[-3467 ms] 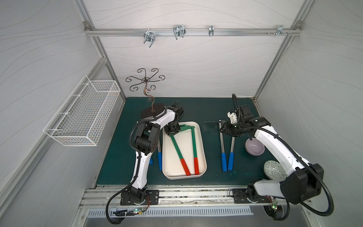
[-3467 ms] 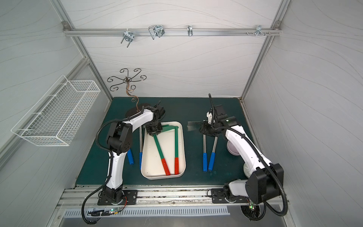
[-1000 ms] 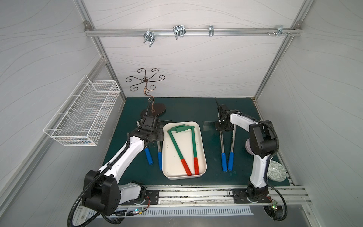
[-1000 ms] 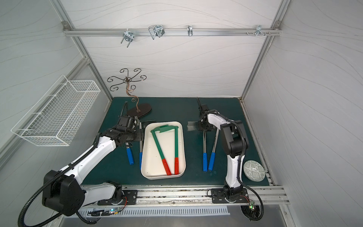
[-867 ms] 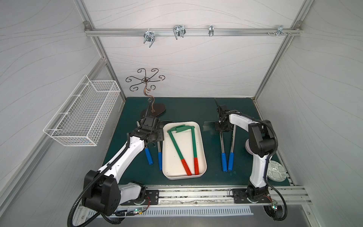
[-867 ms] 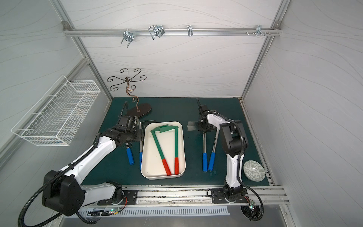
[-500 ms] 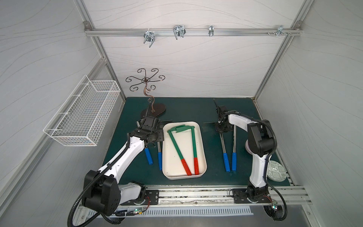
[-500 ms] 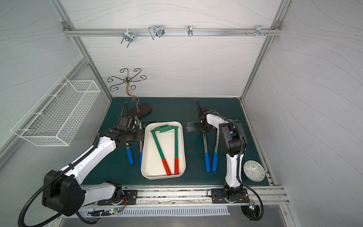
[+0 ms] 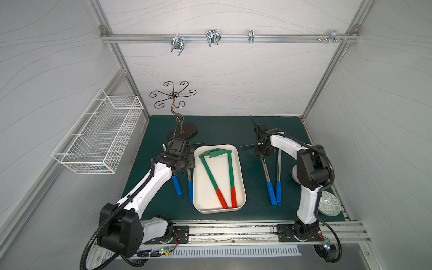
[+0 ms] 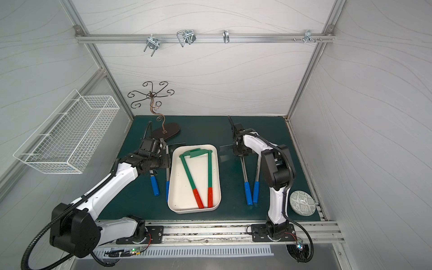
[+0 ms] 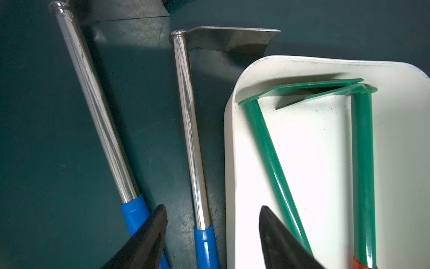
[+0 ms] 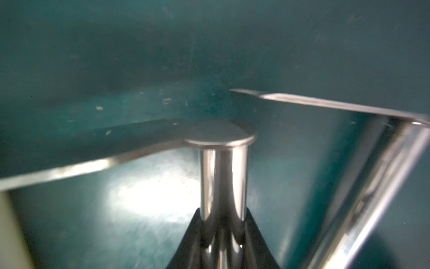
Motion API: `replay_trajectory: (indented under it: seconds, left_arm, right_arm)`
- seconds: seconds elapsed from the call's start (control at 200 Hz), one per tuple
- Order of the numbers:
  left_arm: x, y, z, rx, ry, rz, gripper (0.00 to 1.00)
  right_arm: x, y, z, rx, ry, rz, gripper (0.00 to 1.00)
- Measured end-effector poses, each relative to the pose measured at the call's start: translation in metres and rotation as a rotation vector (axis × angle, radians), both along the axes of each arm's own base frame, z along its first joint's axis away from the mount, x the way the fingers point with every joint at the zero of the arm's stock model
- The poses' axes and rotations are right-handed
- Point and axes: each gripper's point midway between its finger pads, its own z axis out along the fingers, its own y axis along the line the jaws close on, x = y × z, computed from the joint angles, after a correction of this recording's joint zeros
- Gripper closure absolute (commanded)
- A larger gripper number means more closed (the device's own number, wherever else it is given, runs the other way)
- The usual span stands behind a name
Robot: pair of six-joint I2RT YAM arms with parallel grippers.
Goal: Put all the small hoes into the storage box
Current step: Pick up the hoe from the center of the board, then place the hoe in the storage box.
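Note:
The cream storage box (image 9: 241, 168) (image 10: 218, 177) (image 11: 230, 144) lies mid-table and holds two green hoes with red grips (image 9: 211, 173). Right of it lie two steel hoes with blue grips. My right gripper (image 9: 262, 153) (image 10: 240, 152) (image 12: 223, 212) is shut on the shaft of the left one (image 9: 265, 171) (image 12: 223, 177), just below its blade. Left of the box lie two more blue-gripped hoes (image 11: 93, 93) (image 11: 188, 130). My left gripper (image 9: 186, 166) (image 11: 213, 209) hovers open above the one nearest the box, straddling it and the box's rim.
A white wire basket (image 9: 98, 138) hangs on the left wall. A curly metal hook stand (image 9: 182, 133) rises at the back left. A patterned dish (image 9: 330, 203) lies at the front right beside the right arm's base. A rail with hooks (image 9: 212, 38) runs overhead.
My right gripper has closed on the hoe's shaft. The blue grips of the two right-hand hoes have swung slightly to the right. The left arm has moved up and to the left.

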Motion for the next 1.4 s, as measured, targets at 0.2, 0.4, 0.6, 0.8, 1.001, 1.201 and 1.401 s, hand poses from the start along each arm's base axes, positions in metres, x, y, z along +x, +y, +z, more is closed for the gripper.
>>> replay_trajectory:
  seconds: [0.2, 0.4, 0.6, 0.8, 1.001, 1.201, 1.401]
  left_arm:
    - [0.0, 0.0, 0.001, -0.001, -0.003, 0.0, 0.35]
    - [-0.001, 0.0, 0.003, -0.003, -0.011, 0.001, 0.35]
    - [-0.002, 0.001, 0.006, -0.004, -0.022, 0.003, 0.35]
    - [-0.002, 0.002, 0.008, -0.006, -0.03, 0.007, 0.35]
    - [-0.003, 0.002, 0.011, -0.007, -0.039, 0.01, 0.35]
    - [-0.003, 0.002, 0.011, -0.008, -0.04, 0.011, 0.35]
    - [-0.003, 0.002, 0.011, -0.009, -0.04, 0.012, 0.35]
  right_arm:
    - [0.002, 0.015, 0.069, 0.074, -0.068, -0.034, 1.0]
    - [-0.021, 0.053, 0.121, 0.116, -0.107, -0.004, 1.0]
    - [-0.054, 0.12, 0.156, 0.146, -0.124, 0.078, 1.0]
    - [-0.071, 0.168, 0.136, 0.126, -0.077, 0.088, 1.0]
    - [-0.069, 0.179, 0.093, 0.059, -0.007, 0.026, 1.0]
    - [-0.069, 0.18, 0.063, 0.016, 0.044, -0.007, 1.0]
    - [-0.065, 0.182, 0.058, 0.016, 0.046, -0.023, 1.0]
